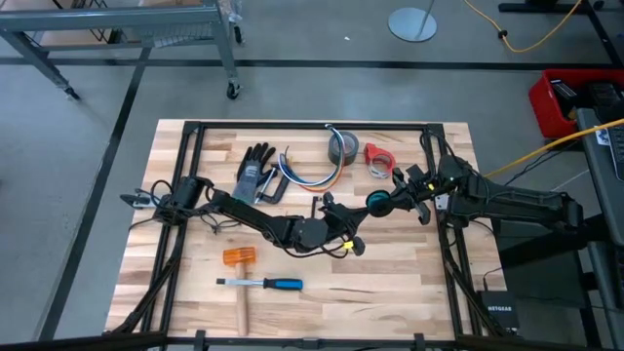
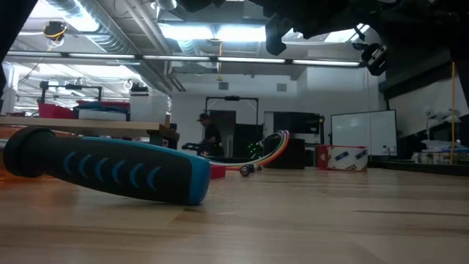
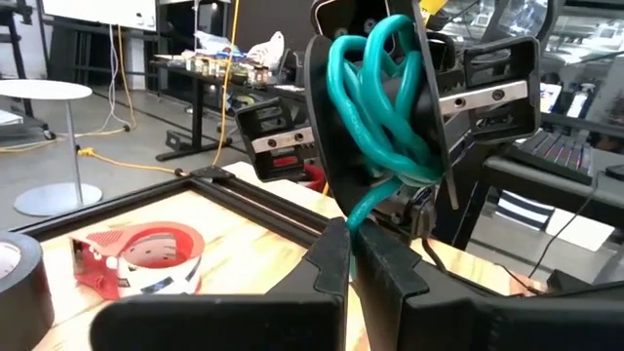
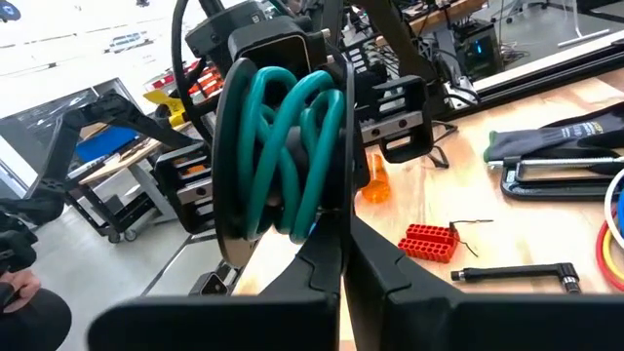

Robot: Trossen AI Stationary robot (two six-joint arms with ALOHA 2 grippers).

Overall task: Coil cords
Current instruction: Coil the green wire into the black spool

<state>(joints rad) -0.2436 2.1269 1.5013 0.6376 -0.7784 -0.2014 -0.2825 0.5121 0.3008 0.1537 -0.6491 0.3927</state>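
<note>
Both grippers, left [image 1: 363, 207] and right [image 1: 387, 202], clench one teal cord coil [image 3: 380, 88] above the counter [image 1: 390, 292]; keep loops tight while winding.

Both arms meet mid-table, left claw [image 1: 363, 216] and right claw [image 1: 388, 201] clamped shut.

I can read some lettering from here. The small black box [image 1: 499, 313] carries white print that reads NETGEAR.
</note>
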